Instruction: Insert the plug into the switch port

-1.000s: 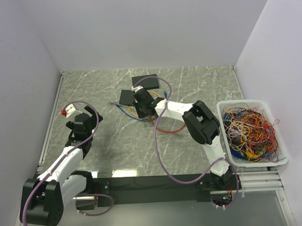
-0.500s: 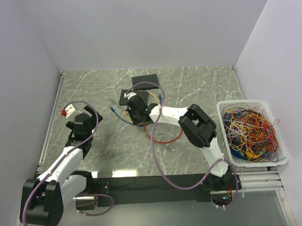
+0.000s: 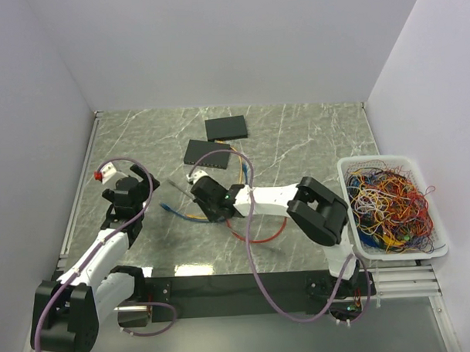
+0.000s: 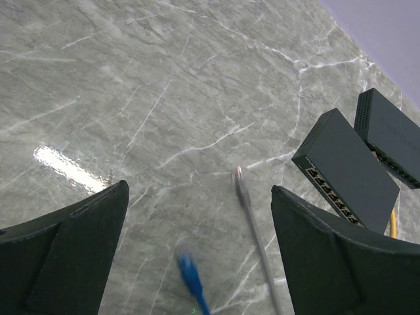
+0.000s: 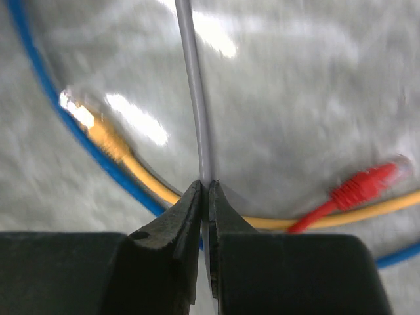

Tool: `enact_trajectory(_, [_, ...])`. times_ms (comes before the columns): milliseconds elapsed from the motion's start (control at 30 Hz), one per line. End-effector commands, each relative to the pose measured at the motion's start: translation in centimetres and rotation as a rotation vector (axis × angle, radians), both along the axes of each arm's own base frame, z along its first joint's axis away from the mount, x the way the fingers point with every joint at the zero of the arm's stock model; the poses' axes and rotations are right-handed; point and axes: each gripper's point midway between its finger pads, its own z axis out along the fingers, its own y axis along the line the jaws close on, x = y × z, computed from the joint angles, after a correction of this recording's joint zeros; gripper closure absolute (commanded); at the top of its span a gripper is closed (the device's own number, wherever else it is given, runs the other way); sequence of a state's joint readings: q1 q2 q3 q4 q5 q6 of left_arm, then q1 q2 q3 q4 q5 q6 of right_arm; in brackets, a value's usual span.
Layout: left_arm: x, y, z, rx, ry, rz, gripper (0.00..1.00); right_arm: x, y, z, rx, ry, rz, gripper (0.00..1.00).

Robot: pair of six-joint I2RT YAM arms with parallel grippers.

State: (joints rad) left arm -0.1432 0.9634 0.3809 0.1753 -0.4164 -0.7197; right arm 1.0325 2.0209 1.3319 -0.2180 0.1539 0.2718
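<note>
Bright, even light from above. The shiny table (image 3: pixel 311 142) throws white glare near its front edge — soft shadows lie under the left arm (image 3: pixel 106 250). In the left wrist view the blue plug (image 4: pixel 190 275) is blurry. In the right wrist view the table is smeared, but the fingers and the held grey cable are sharp.

Surface (image 3: pixel 311 142): grey-green marble pattern with white veining. Far switch (image 3: pixel 225 128), near switch (image 3: pixel 206 152) and right gripper (image 5: pixel 205 190): black; grey cable (image 5: pixel 195 98), blue cable (image 5: pixel 39 85), yellow cable (image 5: pixel 108 141), red plug (image 5: pixel 364 184). Basket (image 3: pixel 400 254): white, holding a tangle of wires (image 3: pixel 387 205) in red, orange, yellow and blue.
</note>
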Motion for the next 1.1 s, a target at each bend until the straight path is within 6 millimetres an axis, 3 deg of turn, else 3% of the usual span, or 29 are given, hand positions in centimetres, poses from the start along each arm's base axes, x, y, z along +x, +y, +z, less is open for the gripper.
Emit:
enact_trajectory(0, [0.0,0.2,0.5,-0.012,-0.027,0.010,0.05,-2.2,-4.2,-0.2,-0.115,0.037,-0.026,1.00])
enact_trajectory(167, [-0.1,0.2,0.5,-0.016,-0.028,0.013,0.05,-3.0,-7.7,-0.4,-0.215,0.030,-0.060,0.98])
enact_trajectory(200, [-0.1,0.2,0.6,-0.017,-0.032,0.009,0.05,-3.1,-8.0,-0.4,-0.225,0.035,-0.066,0.79])
enact_trajectory(267, [-0.1,0.2,0.5,-0.019,-0.033,0.012,0.05,-3.0,-7.9,0.3,-0.218,0.032,-0.071,0.56])
enact_trajectory(300, [-0.1,0.1,0.4,-0.019,-0.028,0.011,0.05,-3.0,-7.6,0.7,-0.207,0.029,-0.072,0.53])
enact_trajectory(467, [0.0,0.0,0.4,-0.025,-0.031,0.008,0.05,-2.0,-5.1,4.9,-0.120,-0.010,-0.047,0.44])
enact_trajectory(567, [0.0,0.0,0.4,-0.030,-0.039,0.011,0.05,-0.4,-3.3,7.5,-0.079,-0.064,-0.042,0.43])
enact_trajectory(600, [0.0,0.0,0.4,-0.031,-0.044,0.010,0.05,0.5,-2.1,9.2,-0.042,-0.092,-0.047,0.43])
enact_trajectory(700, [0.0,0.0,-0.1,-0.040,-0.029,0.012,0.05,2.2,-0.3,9.3,-0.022,-0.100,-0.039,0.44])
enact_trajectory(767, [0.2,0.0,-0.3,-0.056,-0.022,0.016,0.06,3.4,2.0,9.7,0.024,-0.094,-0.014,0.44])
enact_trajectory(800, [0.2,0.0,-0.8,-0.061,-0.009,0.019,0.06,4.6,3.2,11.2,0.070,-0.112,-0.018,0.44])
enact_trajectory(833, [0.2,-0.1,-1.0,-0.068,-0.008,0.017,0.06,5.2,3.8,10.0,0.055,-0.094,-0.017,0.45])
enact_trajectory(900, [-0.2,-0.2,-2.5,-0.087,0.010,0.018,0.07,6.4,4.8,10.1,0.077,-0.087,-0.014,0.45])
enact_trajectory(1000, [-0.1,0.1,-2.3,-0.093,0.005,0.034,0.09,8.6,7.1,10.9,0.126,-0.095,-0.012,0.45])
enact_trajectory(1033, [0.0,0.0,-2.1,-0.097,-0.007,0.033,0.09,9.1,7.1,9.1,0.103,-0.067,-0.015,0.45])
enact_trajectory(1067, [0.0,0.0,-2.0,-0.094,-0.017,0.024,0.09,9.5,7.3,8.7,0.104,-0.059,-0.019,0.46])
